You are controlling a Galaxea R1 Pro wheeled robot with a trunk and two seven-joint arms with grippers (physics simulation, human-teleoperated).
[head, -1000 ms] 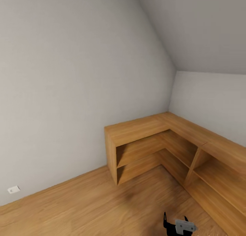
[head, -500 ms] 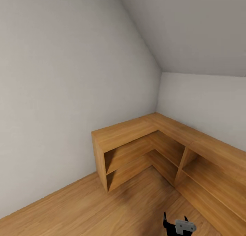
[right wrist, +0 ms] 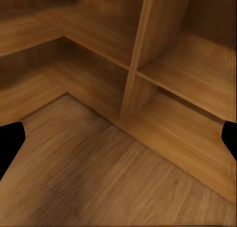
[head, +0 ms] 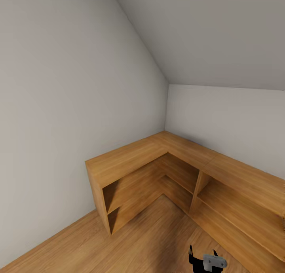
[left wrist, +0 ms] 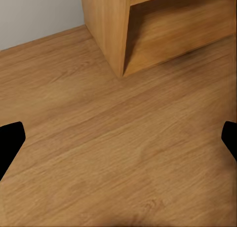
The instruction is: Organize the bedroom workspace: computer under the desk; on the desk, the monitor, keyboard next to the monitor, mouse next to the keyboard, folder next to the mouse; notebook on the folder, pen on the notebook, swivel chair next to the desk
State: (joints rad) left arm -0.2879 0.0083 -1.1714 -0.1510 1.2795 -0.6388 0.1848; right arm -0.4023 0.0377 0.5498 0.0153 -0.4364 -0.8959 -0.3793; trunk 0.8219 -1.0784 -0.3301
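Your right tool (head: 202, 256) shows at the near edge of the head view, its two black fingertips (head: 191, 252) standing apart with nothing between them, above the wood plank floor (head: 150, 245). In the left wrist view your left tool (left wrist: 118, 138) is spread wide and empty over the same floor, near the end panel of the low wooden shelf unit (left wrist: 106, 24). That L-shaped shelf unit (head: 130, 158) fills the far corner of the bedroom under the sloped ceiling (head: 213, 35), against the grey walls (head: 51, 107).
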